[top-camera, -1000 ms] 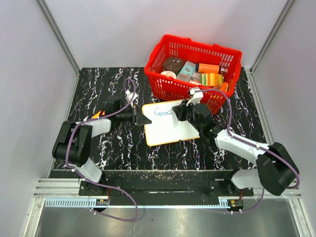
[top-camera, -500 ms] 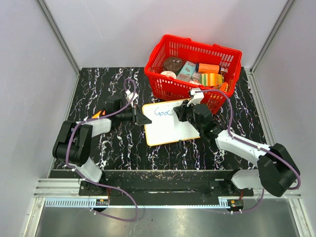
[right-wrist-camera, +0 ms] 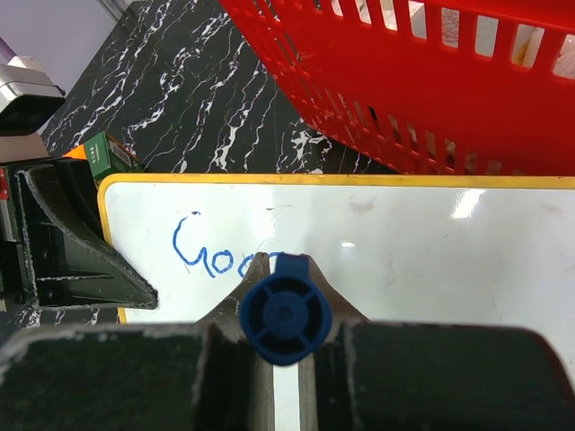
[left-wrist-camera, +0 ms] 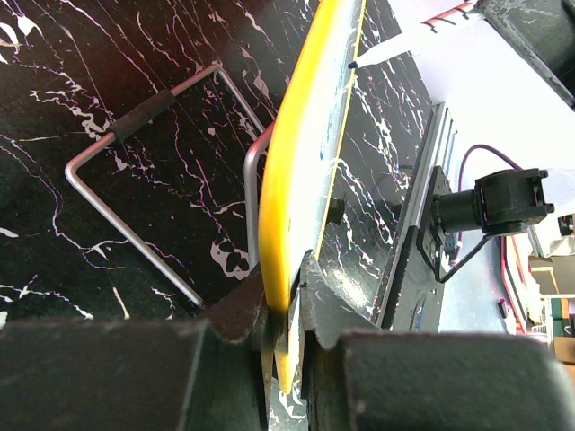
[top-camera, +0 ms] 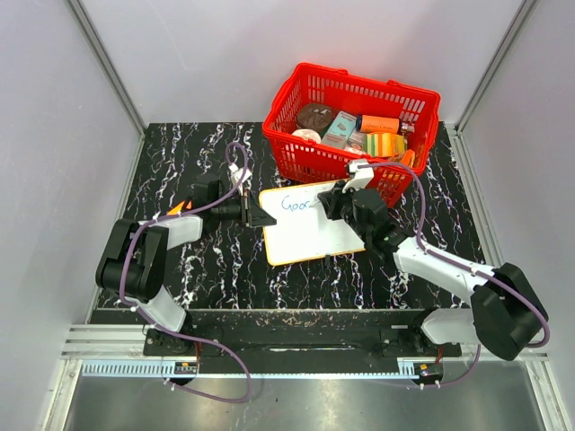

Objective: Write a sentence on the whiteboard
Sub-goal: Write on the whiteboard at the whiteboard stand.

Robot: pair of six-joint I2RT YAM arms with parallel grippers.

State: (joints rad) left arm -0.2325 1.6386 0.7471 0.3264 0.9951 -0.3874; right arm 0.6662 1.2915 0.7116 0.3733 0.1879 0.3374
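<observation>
Starting at 9 o'clock in the top view, the black marbled tabletop [top-camera: 180,153] lies bare from the side wall to the left arm, and more bare surface runs along the whiteboard's near edge at 6 o'clock. The left end effector [left-wrist-camera: 281,316] reaches in from 9 o'clock and is closed tight on the short left edge of the whiteboard [top-camera: 310,235], its fingers pinching the yellow rim from both faces. In the left wrist view a bent wire stand [left-wrist-camera: 135,171] sits on the tabletop just beside that edge (whether it touches the board cannot be told). The board is at the middle of the tabletop between the two arms. Its long axis runs roughly 9 to 3, the right end tipped a little toward 2. The sentence [right-wrist-camera: 211,254] starts near the board's 10 o'clock corner and follows the far long edge toward 3. So far it reads "Goo", with the next stroke hidden behind the pen. The right end effector [right-wrist-camera: 284,269] hovers over the upper middle of the board, clamped on a blue marker [right-wrist-camera: 285,316] that points down at the end of the lettering. The left wrist view shows its tip at the white face. The red basket [top-camera: 305,162] stands at 12 to 1 o'clock, just beyond the board's far edge, leaving little room there.
</observation>
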